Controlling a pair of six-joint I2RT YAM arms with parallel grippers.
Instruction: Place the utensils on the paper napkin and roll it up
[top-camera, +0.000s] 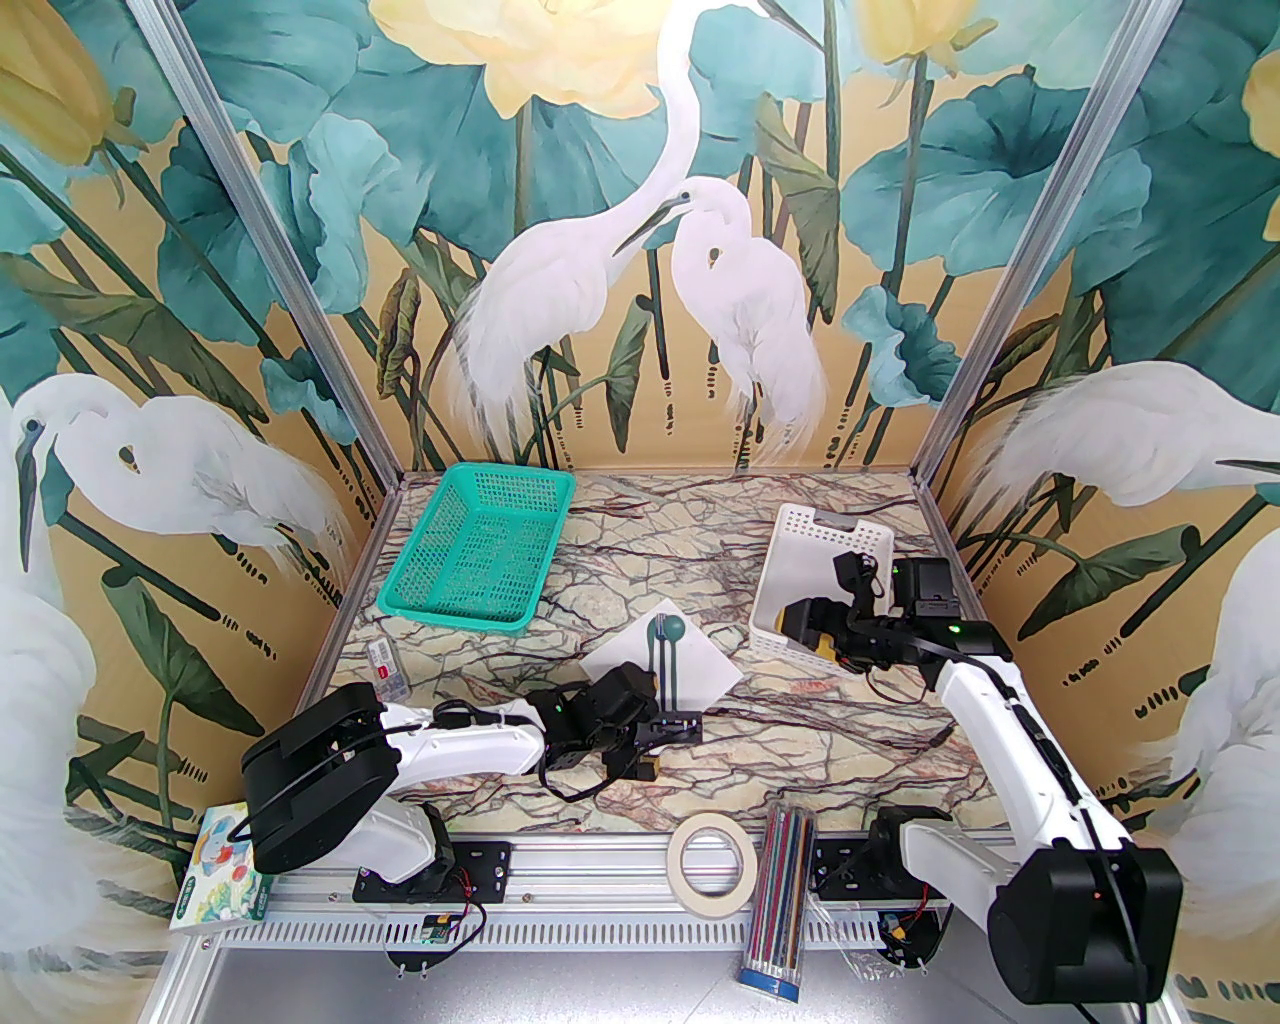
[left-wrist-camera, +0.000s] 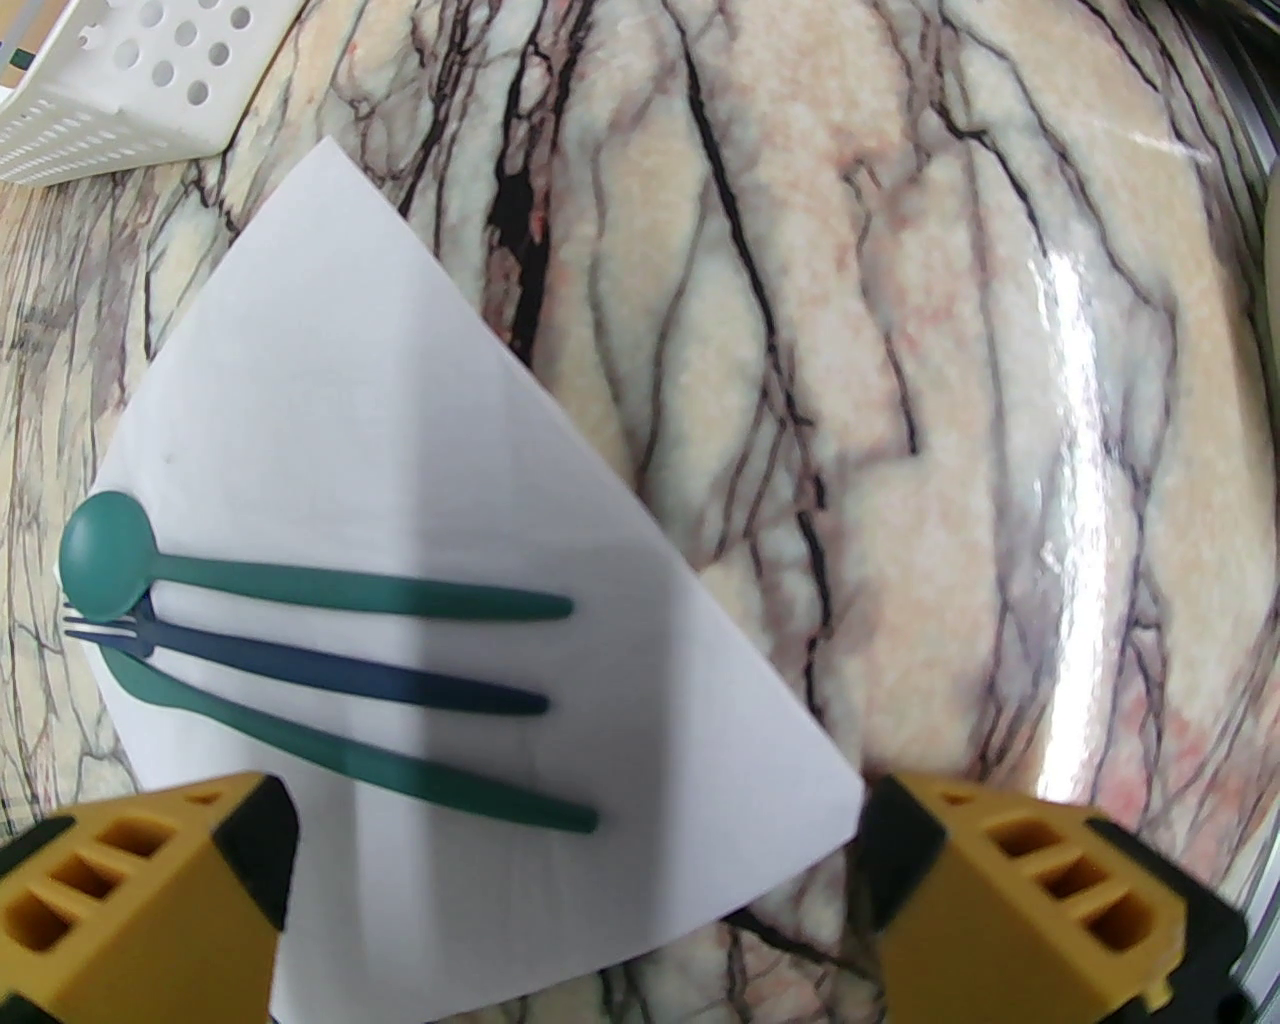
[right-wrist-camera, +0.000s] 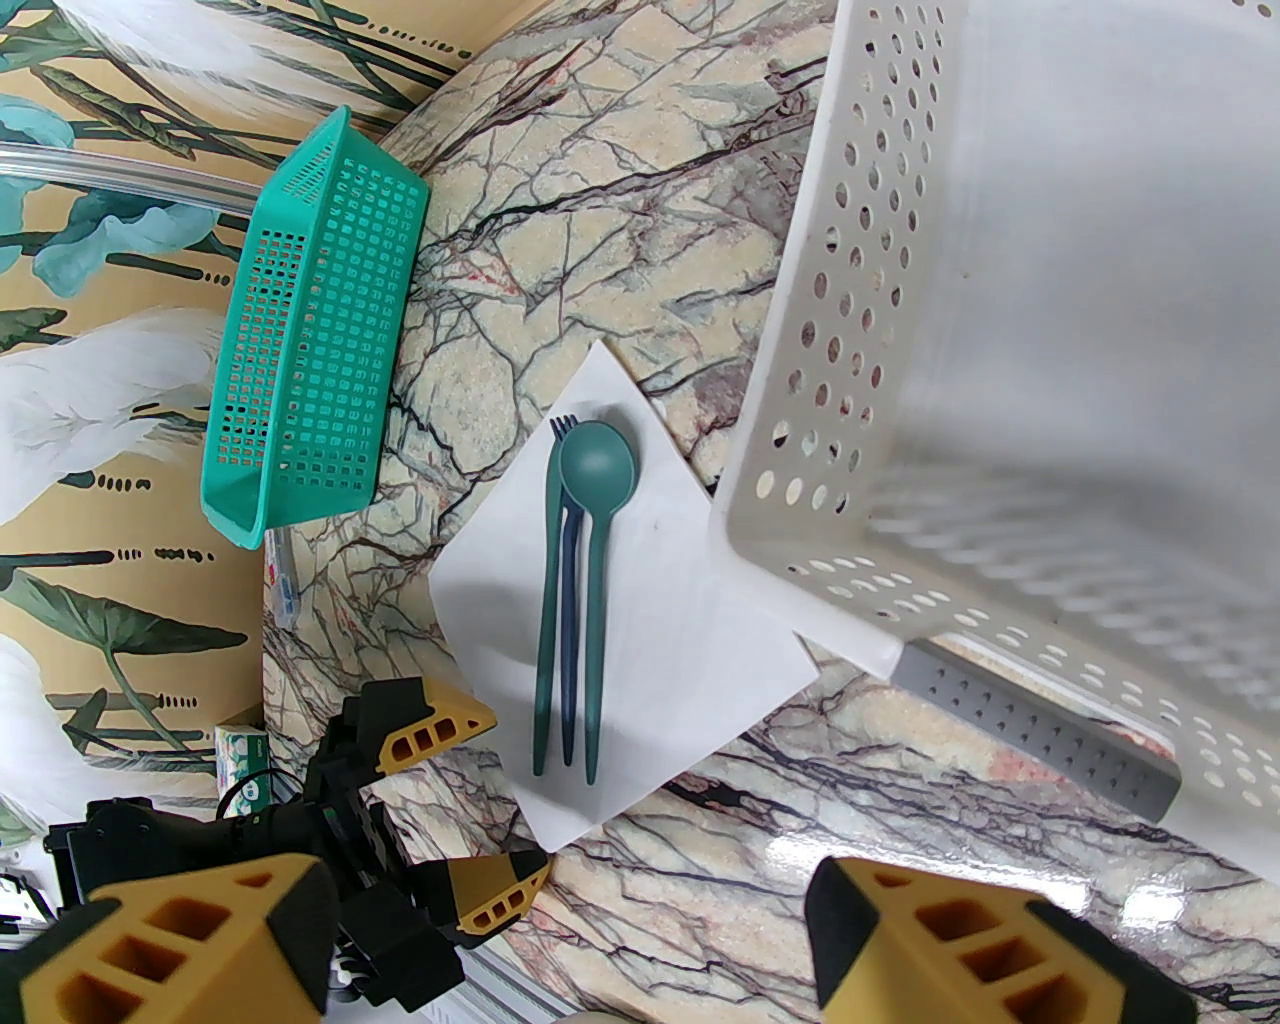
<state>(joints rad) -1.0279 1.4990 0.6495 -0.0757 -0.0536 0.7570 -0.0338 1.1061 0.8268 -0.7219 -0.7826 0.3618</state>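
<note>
Rolling should begin at the mid-table napkin's (left-wrist-camera: 400, 400) near corner, where the left gripper (left-wrist-camera: 575, 850) hangs, jaws wide apart. Pinch paper only, folding it over the utensils (left-wrist-camera: 350, 672) lying on it. Right gripper (right-wrist-camera: 570, 910), likewise apart, hovers near the basket (right-wrist-camera: 830, 300).

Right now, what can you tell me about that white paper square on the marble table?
The thin white paper napkin lies flat and unrolled on the marble-patterned table, turned like a diamond. It looks smooth and uncreased. A teal plastic spoon, a dark blue fork and a teal knife-like piece rest side by side on it, heads near one corner.
</note>
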